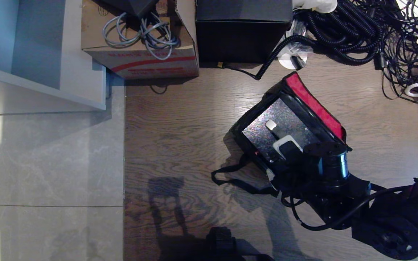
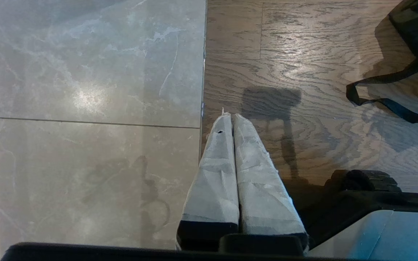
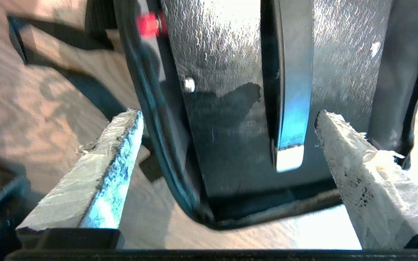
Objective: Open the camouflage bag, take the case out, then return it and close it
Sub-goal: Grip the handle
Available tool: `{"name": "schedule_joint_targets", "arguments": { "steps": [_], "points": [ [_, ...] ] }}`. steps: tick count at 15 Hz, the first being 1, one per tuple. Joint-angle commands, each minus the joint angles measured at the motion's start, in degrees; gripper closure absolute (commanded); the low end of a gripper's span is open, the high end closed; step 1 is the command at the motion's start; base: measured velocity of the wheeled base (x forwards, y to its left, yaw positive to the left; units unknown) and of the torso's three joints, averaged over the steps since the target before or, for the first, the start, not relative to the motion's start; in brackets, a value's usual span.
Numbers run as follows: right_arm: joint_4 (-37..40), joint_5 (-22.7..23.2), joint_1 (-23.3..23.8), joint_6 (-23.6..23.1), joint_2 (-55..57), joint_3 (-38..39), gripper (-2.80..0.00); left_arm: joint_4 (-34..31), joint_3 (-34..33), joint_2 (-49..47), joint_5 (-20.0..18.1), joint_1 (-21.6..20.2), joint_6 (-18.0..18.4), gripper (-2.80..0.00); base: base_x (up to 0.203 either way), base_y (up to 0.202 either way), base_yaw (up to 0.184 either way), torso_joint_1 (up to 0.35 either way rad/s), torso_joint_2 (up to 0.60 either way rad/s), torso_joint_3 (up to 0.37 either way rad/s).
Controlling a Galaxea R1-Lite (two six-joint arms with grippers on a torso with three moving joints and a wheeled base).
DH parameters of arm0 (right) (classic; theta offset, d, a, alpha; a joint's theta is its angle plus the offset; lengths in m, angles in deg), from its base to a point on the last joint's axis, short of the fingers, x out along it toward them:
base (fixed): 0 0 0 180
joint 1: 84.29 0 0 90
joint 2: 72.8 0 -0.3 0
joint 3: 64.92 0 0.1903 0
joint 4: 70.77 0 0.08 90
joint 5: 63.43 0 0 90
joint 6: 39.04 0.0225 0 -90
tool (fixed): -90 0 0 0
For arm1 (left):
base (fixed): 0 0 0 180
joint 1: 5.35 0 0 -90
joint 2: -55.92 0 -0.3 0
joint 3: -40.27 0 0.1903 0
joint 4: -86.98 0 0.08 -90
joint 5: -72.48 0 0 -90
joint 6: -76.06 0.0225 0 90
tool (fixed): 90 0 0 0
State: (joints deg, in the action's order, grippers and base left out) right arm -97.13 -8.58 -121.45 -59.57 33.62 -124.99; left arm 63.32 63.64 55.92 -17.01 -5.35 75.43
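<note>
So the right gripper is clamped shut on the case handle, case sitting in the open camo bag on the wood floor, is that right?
Not quite. The right gripper is open, its fingers spread either side of the handle without closing on it, as the right wrist view shows. The case does sit in the open camouflage bag on the wood floor.

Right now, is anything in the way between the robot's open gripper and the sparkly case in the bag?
Nothing visible. The bag's red flap is folded back, so the case lies uncovered in the camouflage bag. The open right gripper is right over its handle.
</note>
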Motion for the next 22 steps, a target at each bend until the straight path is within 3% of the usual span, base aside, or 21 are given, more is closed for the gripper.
{"name": "schedule_joint_targets", "arguments": {
  "steps": [1, 18, 22],
  "points": [
    [-0.4, -0.2, 0.0, -0.1, -0.2, 0.0, -2.8, 0.0, 0.0, 0.0, 0.0, 0.0, 0.0, 0.0, 0.0, 0.0, 0.0, 0.0, 0.0, 0.0],
    [-0.7, -0.4, 0.0, -0.6, 0.3, -0.4, -2.8, 0.0, 0.0, 0.0, 0.0, 0.0, 0.0, 0.0, -0.032, 0.0, 0.0, 0.001, 0.0, 0.001],
    [-0.7, -2.2, 0.2, -3.3, 0.7, -1.7, -2.8, 0.0, 0.0, 0.0, 0.0, 0.0, -0.1, 0.0, 0.0, 0.0, 0.0, 0.0, 0.0, 0.0]
  ]
}}
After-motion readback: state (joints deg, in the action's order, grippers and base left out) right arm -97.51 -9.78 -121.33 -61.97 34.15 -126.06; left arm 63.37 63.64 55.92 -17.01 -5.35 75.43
